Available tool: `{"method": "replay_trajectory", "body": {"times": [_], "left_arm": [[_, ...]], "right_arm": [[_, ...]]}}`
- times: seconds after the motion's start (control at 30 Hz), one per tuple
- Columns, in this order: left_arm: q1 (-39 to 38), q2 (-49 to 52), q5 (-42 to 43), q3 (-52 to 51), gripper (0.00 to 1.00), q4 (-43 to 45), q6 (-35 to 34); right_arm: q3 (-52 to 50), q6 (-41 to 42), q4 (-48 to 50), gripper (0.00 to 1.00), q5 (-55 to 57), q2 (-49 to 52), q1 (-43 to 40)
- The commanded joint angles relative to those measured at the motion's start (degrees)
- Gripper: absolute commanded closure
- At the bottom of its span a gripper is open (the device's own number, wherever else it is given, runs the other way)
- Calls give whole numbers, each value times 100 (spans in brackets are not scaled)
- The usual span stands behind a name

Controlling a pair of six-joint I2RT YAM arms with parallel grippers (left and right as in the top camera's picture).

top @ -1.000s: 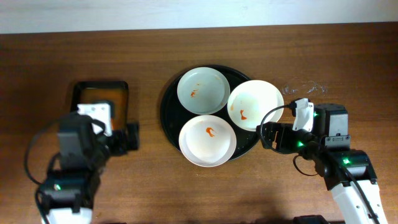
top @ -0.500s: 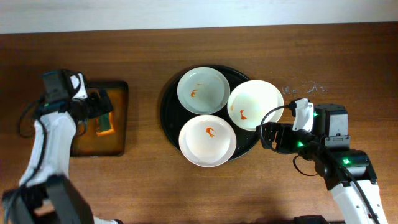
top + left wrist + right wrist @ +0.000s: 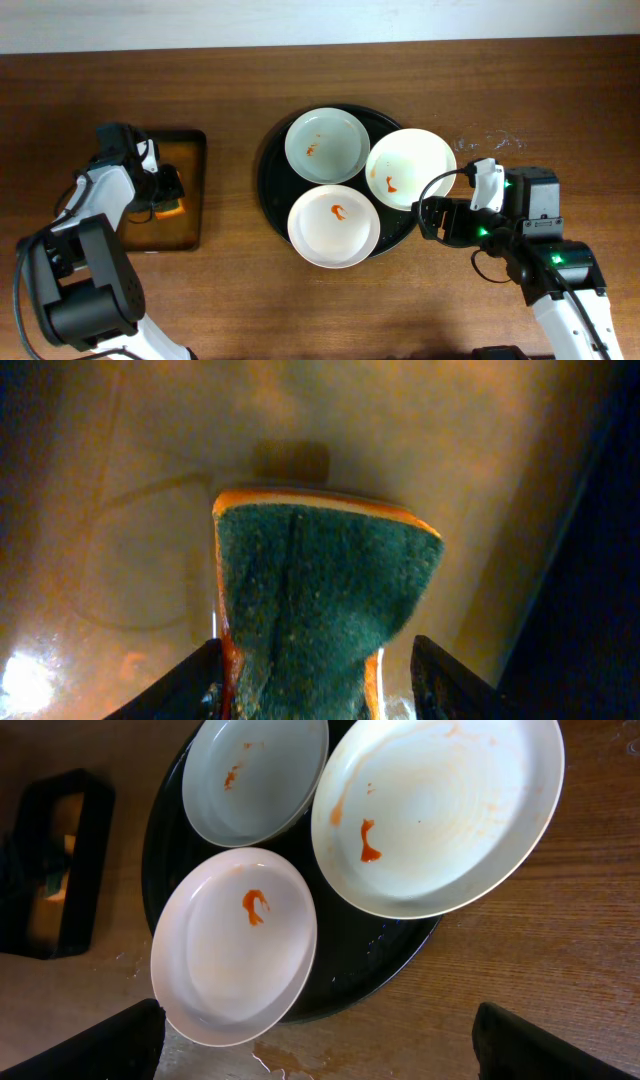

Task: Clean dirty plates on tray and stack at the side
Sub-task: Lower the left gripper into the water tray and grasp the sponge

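Three dirty plates (image 3: 334, 225) await. Our left gripper (image 3: 312, 678) straddles the sponge (image 3: 315, 590), clamp unconfirmed: lifting may drop it; right gripper (image 3: 315, 1042) gapes empty.

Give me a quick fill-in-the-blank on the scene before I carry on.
The round black tray carries ___ dirty plates.
The sponge between the fingers of the left gripper has a ___ scrubbing face.
The right gripper, holding nothing, is ___.
Missing words: three; green; open.
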Motion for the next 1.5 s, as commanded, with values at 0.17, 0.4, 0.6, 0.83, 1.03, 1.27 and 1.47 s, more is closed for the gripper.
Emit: {"method": "replay_trajectory", "body": {"times": [0.17, 0.4, 0.6, 0.83, 1.03, 1.27, 1.47], "left_arm": [[13, -83, 22, 328, 38, 42, 24], [13, -267, 28, 411, 42, -350, 2], [13, -260, 22, 402, 50, -555, 4], [13, -234, 22, 396, 51, -551, 4], [13, -234, -223, 203, 53, -470, 7], [13, -234, -232, 26, 66, -317, 4], [-39, -234, -234, 2, 81, -308, 7]], "right_arm": [[133, 48, -44, 1, -68, -2, 35], [133, 48, -39, 1, 17, -2, 35], [133, 48, -42, 1, 35, -2, 35], [133, 50, -39, 1, 35, -2, 35], [133, 50, -42, 1, 33, -2, 35], [133, 50, -39, 1, 33, -2, 35], [133, 50, -39, 1, 33, -2, 35]]}}
